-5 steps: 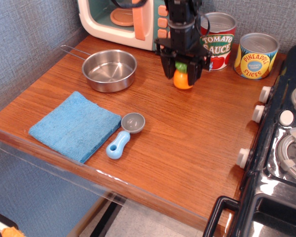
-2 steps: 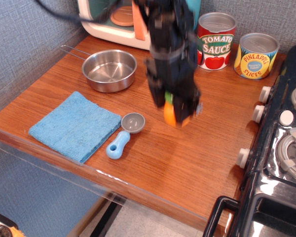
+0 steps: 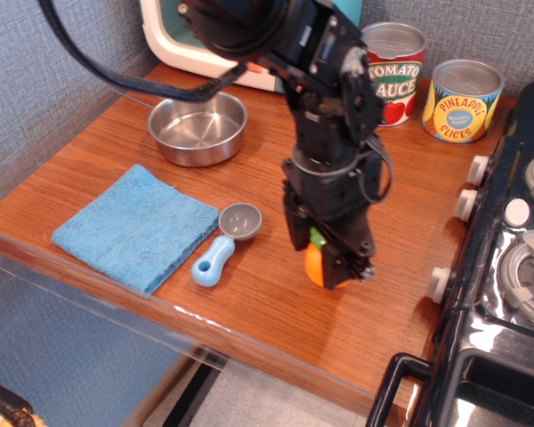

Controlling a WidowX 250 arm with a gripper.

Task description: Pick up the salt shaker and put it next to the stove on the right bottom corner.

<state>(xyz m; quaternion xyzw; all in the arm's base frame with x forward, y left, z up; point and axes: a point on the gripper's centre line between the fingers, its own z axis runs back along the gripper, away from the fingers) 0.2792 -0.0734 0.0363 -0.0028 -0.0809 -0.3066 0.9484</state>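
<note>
My black gripper (image 3: 325, 258) is shut on the salt shaker (image 3: 314, 261), a small orange body with a green cap showing between the fingers. It is low over the wooden counter (image 3: 276, 187), near the front edge, to the left of the black stove (image 3: 503, 294). The stove has white-grey knobs (image 3: 440, 282) along its side and a black front handle (image 3: 396, 382). I cannot tell whether the shaker touches the counter.
A blue-handled measuring scoop (image 3: 224, 245) lies just left of the gripper. A blue cloth (image 3: 135, 225) lies at front left. A steel pan (image 3: 198, 124), a toy microwave (image 3: 182, 44), a tomato sauce can (image 3: 393, 67) and a pineapple can (image 3: 463, 98) stand at the back.
The gripper has carried the shaker from the back of the counter, by the tomato can, forward towards the front edge near the stove.
</note>
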